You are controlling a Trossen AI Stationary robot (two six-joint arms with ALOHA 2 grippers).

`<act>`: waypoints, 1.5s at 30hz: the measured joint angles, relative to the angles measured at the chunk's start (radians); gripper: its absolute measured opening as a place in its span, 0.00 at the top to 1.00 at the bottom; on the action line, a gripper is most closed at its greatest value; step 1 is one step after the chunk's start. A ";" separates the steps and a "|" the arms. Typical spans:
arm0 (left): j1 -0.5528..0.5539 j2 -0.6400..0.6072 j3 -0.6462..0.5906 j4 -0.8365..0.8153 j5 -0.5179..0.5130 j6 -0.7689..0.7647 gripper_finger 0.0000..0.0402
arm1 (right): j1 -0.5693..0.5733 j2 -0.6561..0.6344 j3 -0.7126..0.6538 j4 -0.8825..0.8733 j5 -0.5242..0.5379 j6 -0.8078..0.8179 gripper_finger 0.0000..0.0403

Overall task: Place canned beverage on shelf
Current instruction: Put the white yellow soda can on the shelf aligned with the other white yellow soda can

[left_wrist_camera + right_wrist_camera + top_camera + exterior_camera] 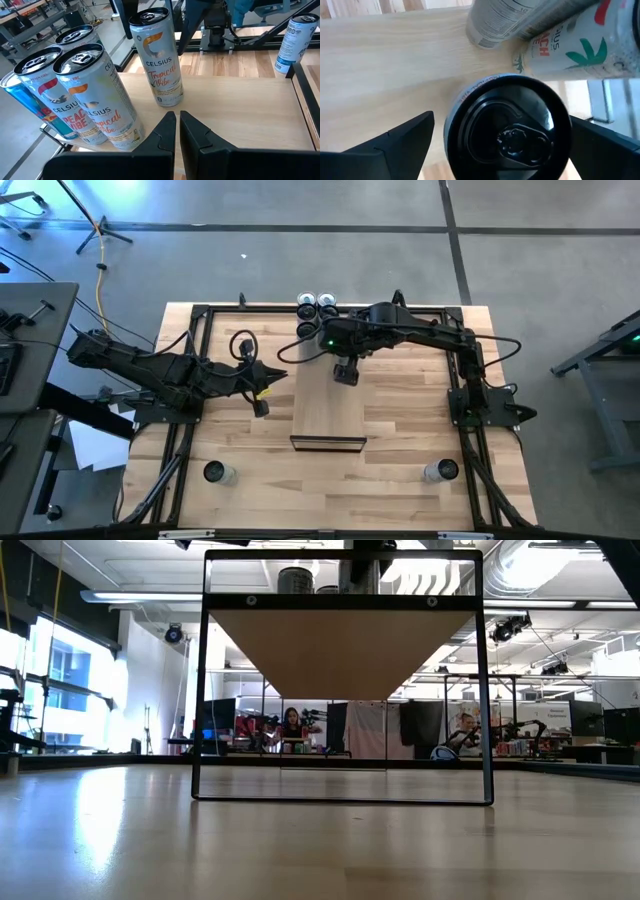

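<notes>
The right tool [495, 145] hangs straight above the slim white aluminium can with the black lid [507, 131], its fingers spread wide to either side and touching nothing. That can stands upright on the long pale smooth-wood shelf [328, 410], near the far end, a little apart from the cluster of matching white printed cans [75, 90] at the shelf's back edge. So the beverage looks delivered, and the job now, I'd say, is a clean exit. Best to lift straight up, keeping both fingers clear of the lid's rim, because a tall narrow can like this would tip at a nudge and could knock into its neighbours. No sideways swing until the fingers are above the top.

Over on the other side, the left tool [177, 132] waits with its fingers pressed together, empty, just off the shelf's left side and aimed at the cans. Two spare cans stand on the butcher-block tabletop [250, 470] near the front corners, well apart from everything.
</notes>
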 joint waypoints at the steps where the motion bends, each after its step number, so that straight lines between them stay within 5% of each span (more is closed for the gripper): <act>1: 0.000 0.000 0.000 0.000 0.000 -0.008 1.00 | -0.001 0.000 0.000 0.000 0.001 -0.026 0.01; 13: 0.000 0.000 0.000 0.000 0.000 -0.051 1.00 | -0.005 0.000 0.000 0.007 0.001 -0.348 0.01; 20: 0.000 0.000 0.000 0.000 0.007 -0.101 1.00 | -0.005 0.000 0.000 0.005 -0.115 -0.581 0.01; 36: 0.000 0.000 0.000 0.000 0.009 -0.131 1.00 | -0.005 0.000 0.000 0.009 -0.189 -0.845 0.01; 45: 0.000 0.000 0.000 0.000 0.010 -0.140 1.00 | -0.005 0.001 0.000 0.040 -0.191 -0.848 0.01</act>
